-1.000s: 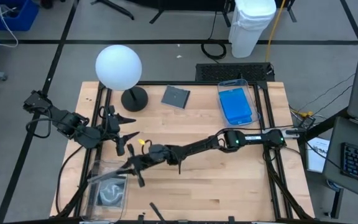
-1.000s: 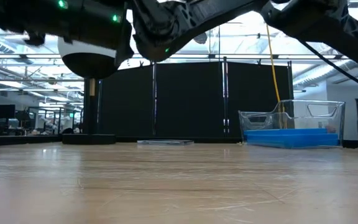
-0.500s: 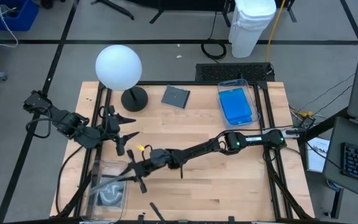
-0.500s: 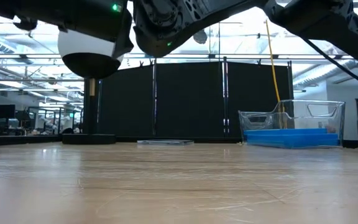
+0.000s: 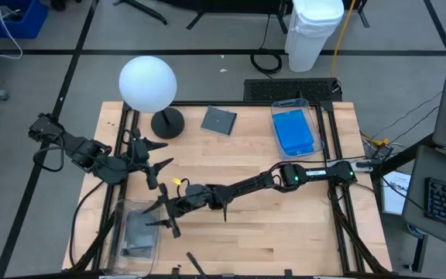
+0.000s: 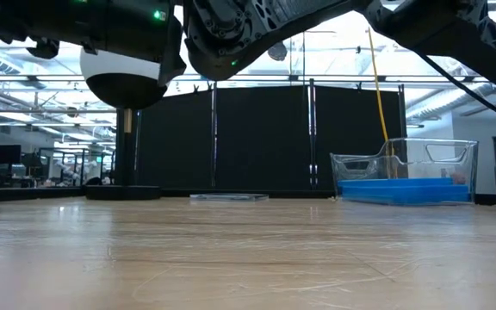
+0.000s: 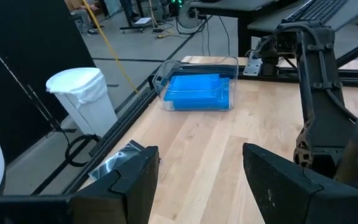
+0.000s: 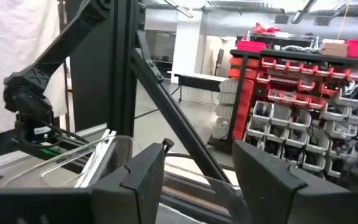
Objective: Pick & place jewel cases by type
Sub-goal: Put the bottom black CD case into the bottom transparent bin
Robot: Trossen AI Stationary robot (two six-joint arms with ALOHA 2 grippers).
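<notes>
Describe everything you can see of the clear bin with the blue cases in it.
The clear bin is a see-through plastic tub with rounded corners and raised walls, standing upright near the table's far right corner. Bright blue jewel cases lie flat inside, stacked and filling most of its floor. In the low view its walls rise well above the stack. No gripper touches it.

Table (image 5: 285,232) layout: lamp (image 5: 148,84) stood at the far left corner, with one jewel case (image 5: 218,120) flat on the table just right of its base, near the far edge. A bin (image 5: 296,128) sat toward the far right corner with jewel cases (image 5: 293,130) lying inside it. A second bin (image 5: 136,234) sat at the near left corner, a case (image 5: 137,229) lying in it. Left gripper (image 5: 155,165) hung near the left edge, between lamp and near bin; right gripper (image 5: 166,215) hovered at that bin's right side.
</notes>
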